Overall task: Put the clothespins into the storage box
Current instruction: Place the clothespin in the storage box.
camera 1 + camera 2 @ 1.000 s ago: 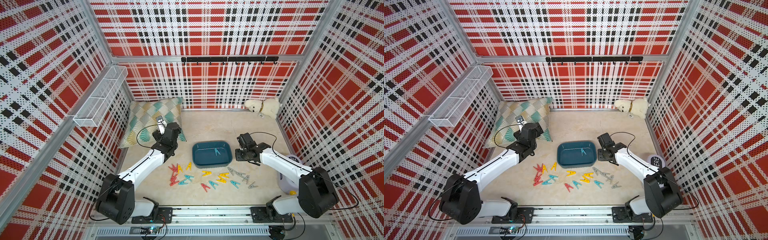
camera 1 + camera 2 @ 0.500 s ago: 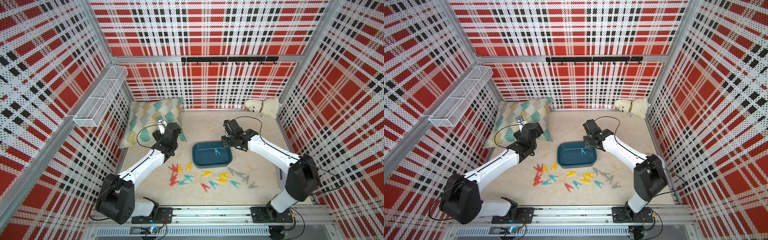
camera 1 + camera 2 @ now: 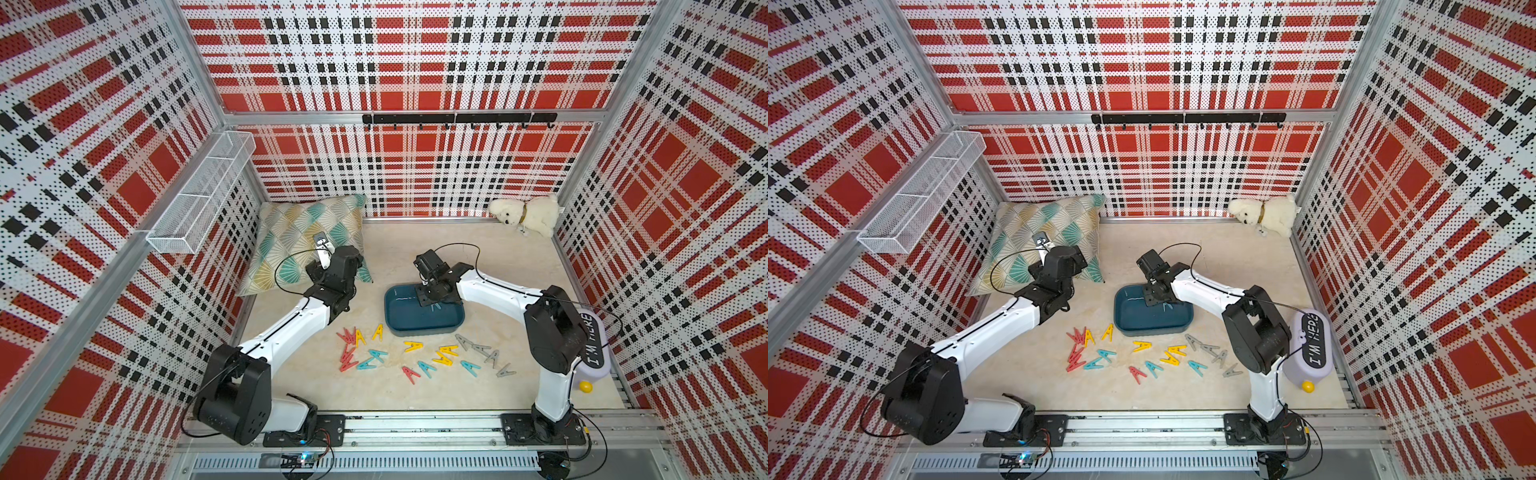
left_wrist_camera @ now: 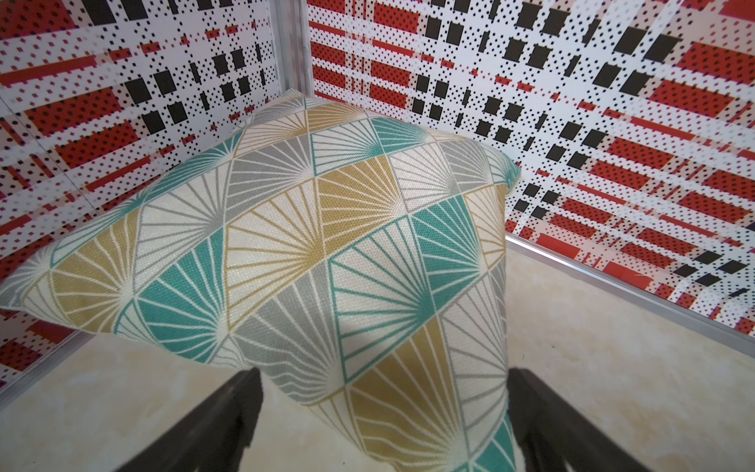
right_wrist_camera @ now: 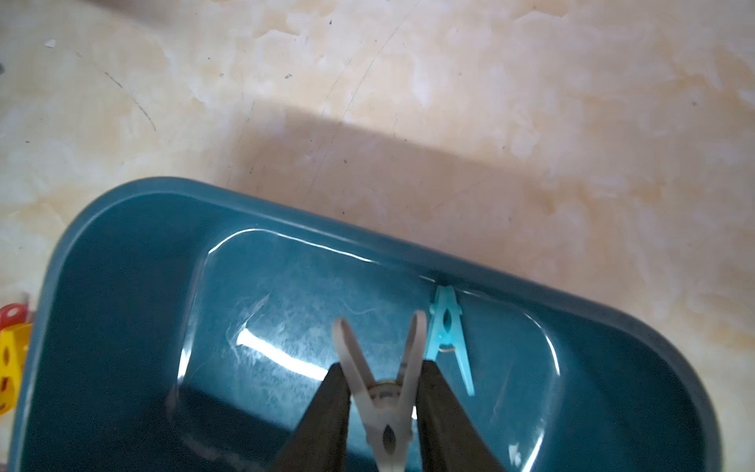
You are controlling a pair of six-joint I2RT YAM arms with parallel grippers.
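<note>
Right hand (image 5: 382, 370) pinches grey plastic A-shaped clothespin (image 5: 385, 414).

A square fabric cushion printed with teal, mustard and grey fans (image 3: 305, 232) lies in the far left corner of the pale marbled bench (image 3: 415, 245), below a white wire mesh basket (image 3: 195, 208) on the red-plaid wall (image 3: 104, 137). A cream plush dog (image 3: 530, 214) lies in the far right corner, under a black hook rail (image 3: 457, 119). By the right wall stands a lilac rounded container lettered "I'M HERE" (image 3: 596, 345), a small yellow ball (image 3: 586, 386) at its near end.
</note>
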